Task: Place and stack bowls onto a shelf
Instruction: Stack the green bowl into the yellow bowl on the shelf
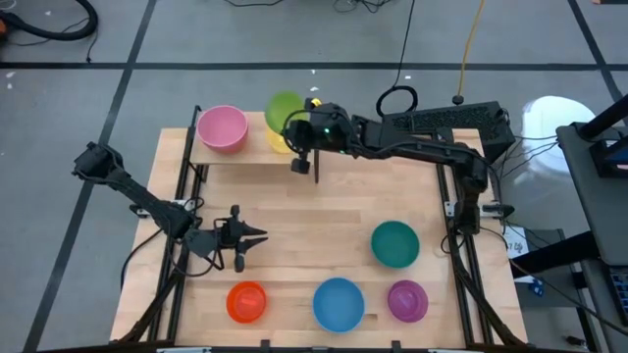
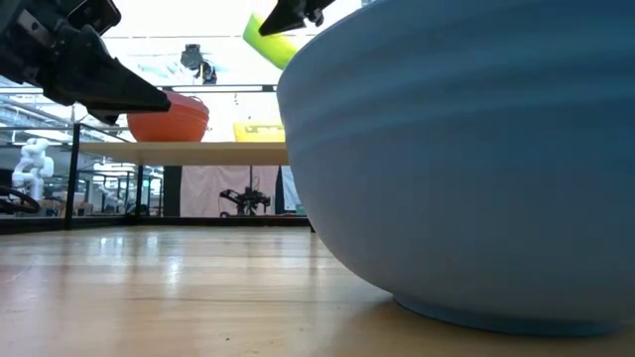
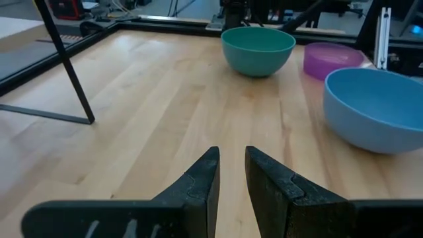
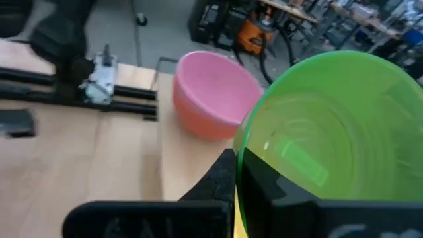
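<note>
My right gripper is shut on the green bowl and holds it in the air over the yellow bowl. The yellow bowl stands on the shelf at the table's far edge, and the pink bowl stands to its left. In the low view the green bowl hangs tilted above the yellow bowl. My left gripper waits partly open and empty over the near-left tabletop. I see no red bowl. My right gripper holds the green bowl by its rim. One finger is outside the wall and the other shows dark through the wall from inside. The bowl is lifted clear of the shelf and tilted, its opening toward the wrist camera.
The orange bowl, blue bowl and purple bowl stand along the near edge, with the teal bowl behind them on the right. The shelf's thin black post stands near my right gripper. Bare wood lies mid-table.
</note>
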